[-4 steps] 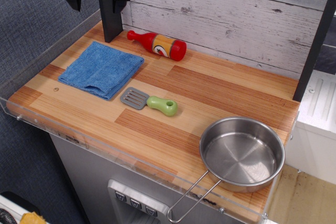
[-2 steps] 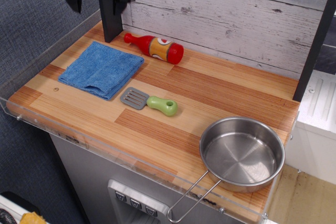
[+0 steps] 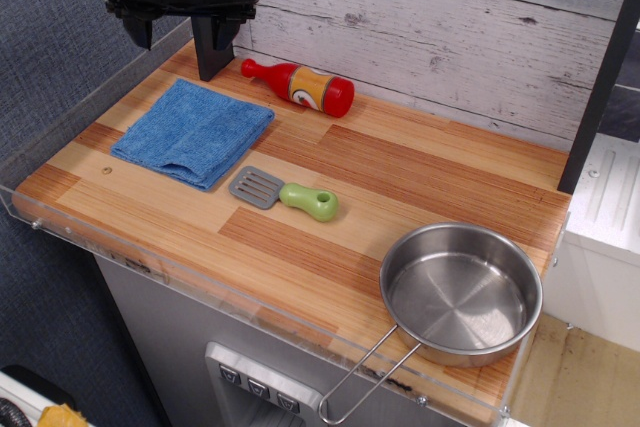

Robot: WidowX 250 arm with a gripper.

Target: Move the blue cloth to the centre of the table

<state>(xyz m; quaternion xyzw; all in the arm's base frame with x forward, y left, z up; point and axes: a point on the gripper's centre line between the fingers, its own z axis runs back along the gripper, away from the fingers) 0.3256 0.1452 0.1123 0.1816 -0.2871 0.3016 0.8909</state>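
observation.image view, jaws (image 3: 185, 27) spread wide above blue cloth (image 3: 194, 132), bottle (image 3: 298, 85) label unreadable

Bright even light, soft shadows, sharp

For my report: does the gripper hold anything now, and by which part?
Nothing is held. The gripper hangs open above the table's back-left corner, apart from the blue cloth.
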